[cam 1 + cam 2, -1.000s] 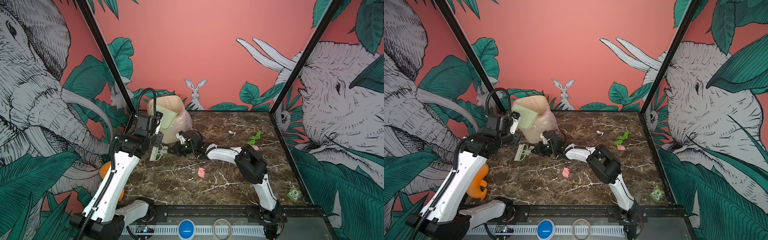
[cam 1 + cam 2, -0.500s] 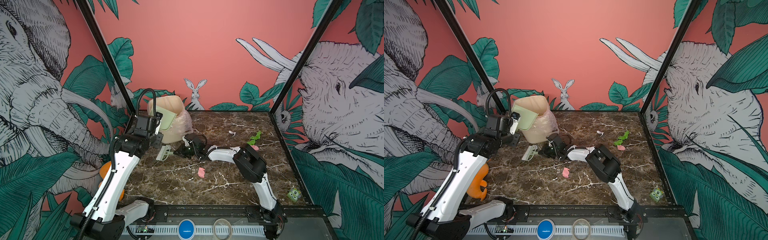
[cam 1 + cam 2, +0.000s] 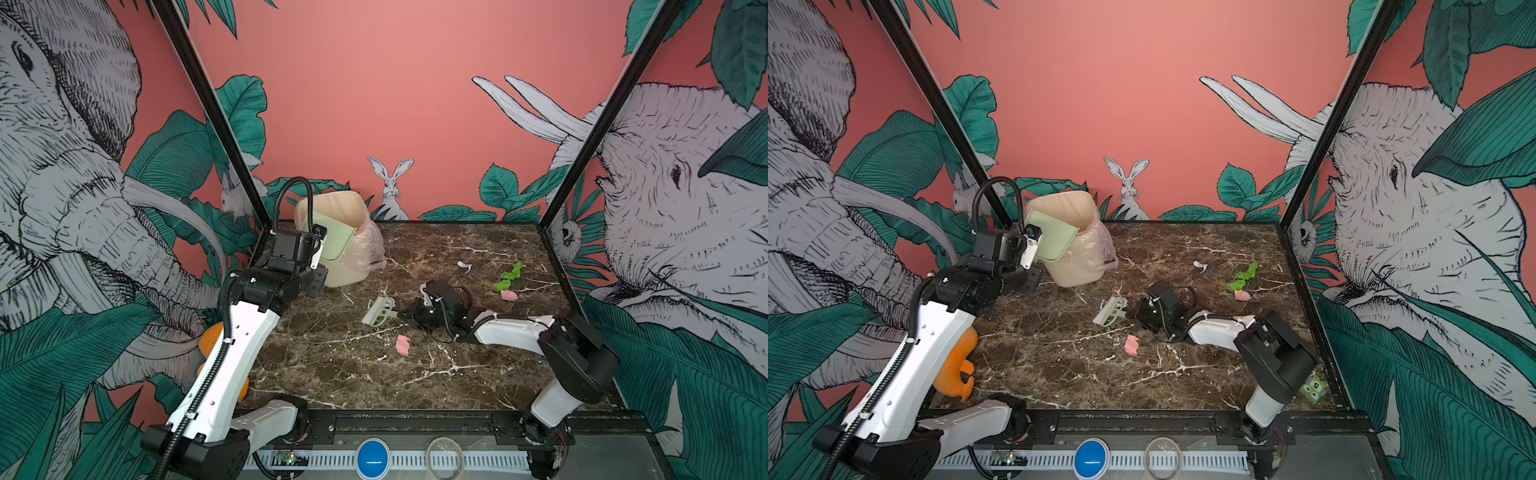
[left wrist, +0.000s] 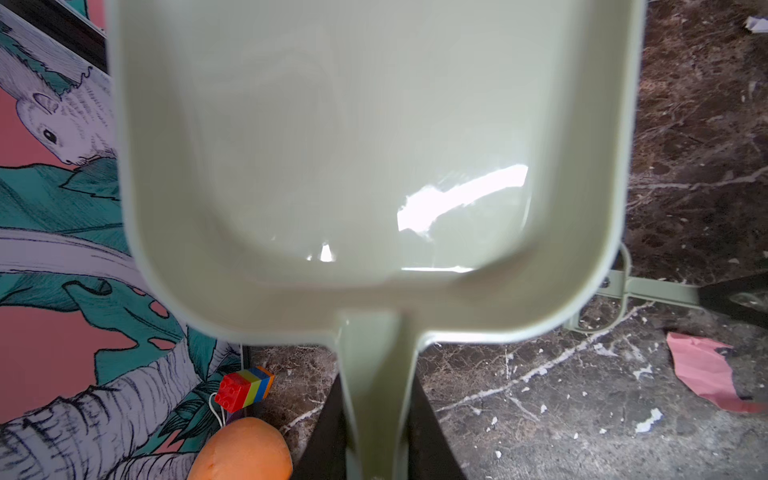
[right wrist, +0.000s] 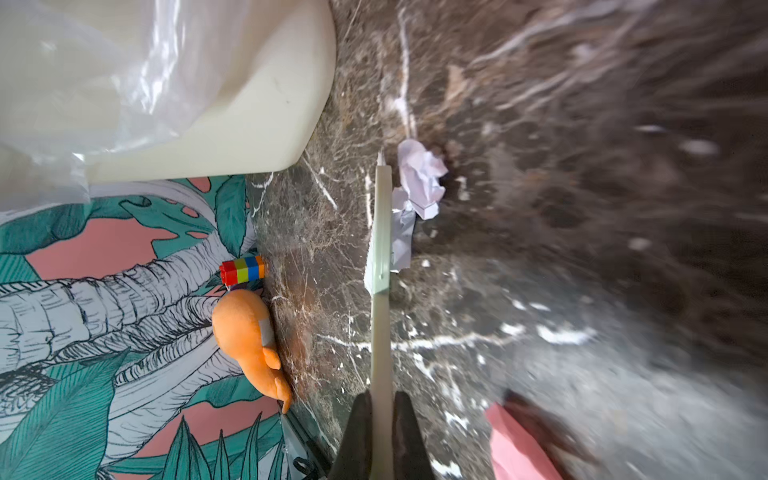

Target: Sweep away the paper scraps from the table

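Paper scraps beside brush, right hand clamping it, left hand clamping dustpan

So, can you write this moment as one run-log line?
left claw: shut on dustpan, at bin | right claw: shut on brush | paper scraps: several on table

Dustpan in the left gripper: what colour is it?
Pale green; the dustpan shows best in the left wrist view.

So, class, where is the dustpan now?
In both top views the dustpan is at the far left, held by the left pincer over the cream bin.
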### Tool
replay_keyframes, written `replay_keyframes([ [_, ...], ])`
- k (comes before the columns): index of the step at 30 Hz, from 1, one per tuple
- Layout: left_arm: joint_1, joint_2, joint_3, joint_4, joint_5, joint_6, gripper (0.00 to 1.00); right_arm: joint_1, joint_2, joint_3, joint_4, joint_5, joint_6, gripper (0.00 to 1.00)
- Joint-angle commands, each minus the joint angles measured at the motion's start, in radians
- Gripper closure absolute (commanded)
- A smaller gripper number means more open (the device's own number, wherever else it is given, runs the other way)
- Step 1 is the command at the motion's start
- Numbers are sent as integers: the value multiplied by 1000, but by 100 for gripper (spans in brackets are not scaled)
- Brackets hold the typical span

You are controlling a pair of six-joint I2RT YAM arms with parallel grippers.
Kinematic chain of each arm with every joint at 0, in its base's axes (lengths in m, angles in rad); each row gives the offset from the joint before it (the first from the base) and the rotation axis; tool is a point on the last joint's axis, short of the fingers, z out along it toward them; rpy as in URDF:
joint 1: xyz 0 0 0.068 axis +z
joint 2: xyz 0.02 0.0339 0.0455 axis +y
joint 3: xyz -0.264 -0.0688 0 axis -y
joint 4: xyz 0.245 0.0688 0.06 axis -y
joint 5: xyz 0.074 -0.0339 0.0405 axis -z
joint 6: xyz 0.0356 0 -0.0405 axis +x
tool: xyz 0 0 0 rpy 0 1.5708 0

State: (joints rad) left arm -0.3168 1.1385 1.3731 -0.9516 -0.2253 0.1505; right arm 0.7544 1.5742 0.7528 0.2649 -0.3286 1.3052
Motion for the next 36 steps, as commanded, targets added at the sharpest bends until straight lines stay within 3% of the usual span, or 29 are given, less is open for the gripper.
replay_keyframes([
  [1, 9, 4, 1, 10, 29, -13, 84, -38, -142, -84, -134, 100, 138, 100],
  [7, 8, 9, 0, 17, 57, -24, 83, -100, -403, -111, -408, 112, 49, 100],
  [11, 8, 3, -6, 22, 79, -29, 83, -106, -443, -66, -460, 50, -18, 100],
  [18, 4, -7, -8, 11, 99, -28, 83, -22, -311, 153, -608, -176, -328, 100],
  [22, 1, -8, -10, 8, 102, -34, 82, 49, -179, 340, -879, -256, -595, 100],
  [26, -13, -11, -15, 3, 109, -35, 82, 78, -75, 465, -1135, -255, -839, 100],
  [29, -28, -11, -18, -9, 109, -33, 82, 79, -33, 521, -1257, -222, -949, 100],
  [36, -67, -21, -46, -25, 110, -47, 82, 79, 47, 626, -1401, -55, -1062, 100],
])
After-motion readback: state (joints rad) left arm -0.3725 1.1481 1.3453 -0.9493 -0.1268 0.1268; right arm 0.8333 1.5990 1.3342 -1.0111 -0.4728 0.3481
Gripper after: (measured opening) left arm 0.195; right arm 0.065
